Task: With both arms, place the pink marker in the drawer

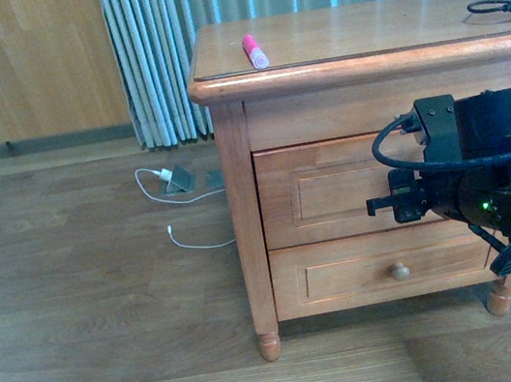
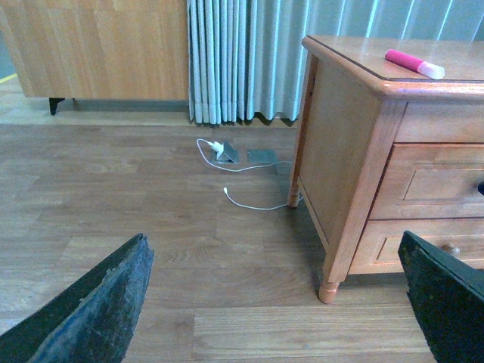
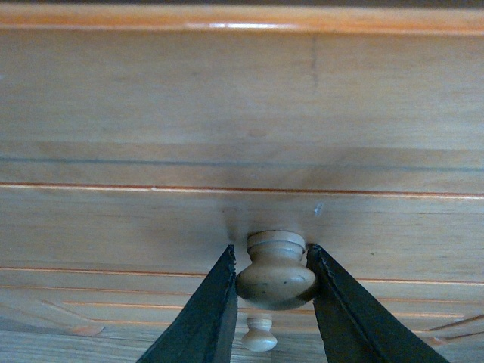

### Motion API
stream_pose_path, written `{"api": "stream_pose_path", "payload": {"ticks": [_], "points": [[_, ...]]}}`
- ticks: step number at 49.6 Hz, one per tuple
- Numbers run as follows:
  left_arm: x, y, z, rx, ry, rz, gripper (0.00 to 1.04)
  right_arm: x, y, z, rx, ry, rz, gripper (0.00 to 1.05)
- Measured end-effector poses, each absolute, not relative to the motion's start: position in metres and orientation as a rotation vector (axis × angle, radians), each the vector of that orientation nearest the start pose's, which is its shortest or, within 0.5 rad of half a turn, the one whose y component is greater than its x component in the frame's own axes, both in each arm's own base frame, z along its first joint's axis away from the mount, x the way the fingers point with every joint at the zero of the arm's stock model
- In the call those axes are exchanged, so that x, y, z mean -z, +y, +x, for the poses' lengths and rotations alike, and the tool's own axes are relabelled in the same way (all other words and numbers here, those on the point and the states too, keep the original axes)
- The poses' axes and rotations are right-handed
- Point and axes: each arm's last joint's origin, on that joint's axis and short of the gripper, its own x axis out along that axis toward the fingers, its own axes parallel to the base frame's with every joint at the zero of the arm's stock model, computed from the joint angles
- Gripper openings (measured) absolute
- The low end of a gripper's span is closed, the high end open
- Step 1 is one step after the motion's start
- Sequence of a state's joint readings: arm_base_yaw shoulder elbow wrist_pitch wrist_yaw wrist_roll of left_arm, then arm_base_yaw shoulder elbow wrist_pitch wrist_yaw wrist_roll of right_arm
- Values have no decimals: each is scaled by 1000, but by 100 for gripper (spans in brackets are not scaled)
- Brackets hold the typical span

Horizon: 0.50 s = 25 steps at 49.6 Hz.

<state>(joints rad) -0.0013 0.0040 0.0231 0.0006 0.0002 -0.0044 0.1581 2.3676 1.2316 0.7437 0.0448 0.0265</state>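
A wood-plank floor [image 1: 92, 326] spreads before a honey-brown nightstand [image 1: 347, 33]. Pale grey-green curtains [image 1: 154, 51] hang behind it, and a light wooden cabinet [image 1: 18, 64] stands at the back left. The nightstand's upper drawer [image 1: 334, 188] is closed, its recessed front flush with the frame. A similar lower drawer front [image 1: 349, 278] sits beneath it with its own small knob [image 1: 400, 271].

The bulky black right arm [image 1: 489, 176], looped with cable and showing a green light, is raised in front of the upper drawer and covers its right half in the front view. In the right wrist view, the right gripper [image 3: 271, 253] is narrowed onto the drawer's round wooden knob [image 3: 276, 268]. One dark finger [image 3: 208, 310] presses each side of it.

The left gripper [image 2: 272, 242] hangs low over the floor to the left of the nightstand, well apart from it. Its two black fingers [image 2: 98, 310] are spread wide and hold nothing.

The pink marker [image 1: 255, 51] lies flat on the nightstand's top near the front-left corner. Its paler cap end points toward the front edge. It is outside the drawer and untouched by either arm.

A white cable [image 1: 191, 246] trails across the floor from a small grey block [image 1: 177, 180] by the curtains. A black cord [image 1: 499, 6] rests at the top's far right.
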Motion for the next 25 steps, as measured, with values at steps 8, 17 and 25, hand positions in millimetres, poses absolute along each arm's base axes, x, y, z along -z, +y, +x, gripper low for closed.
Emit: {"api": "stream_pose_path", "payload": {"ticks": [8, 17, 25], "points": [[-171, 0, 96, 2, -20, -4, 99, -53, 71, 450, -110, 410, -9, 23], [-171, 0, 96, 2, -20, -4, 99, -55, 70, 446, -119, 425, 29, 23], [-171, 0, 96, 2, -20, -4, 99, -57, 68, 422, -135, 464, 56, 22]]}}
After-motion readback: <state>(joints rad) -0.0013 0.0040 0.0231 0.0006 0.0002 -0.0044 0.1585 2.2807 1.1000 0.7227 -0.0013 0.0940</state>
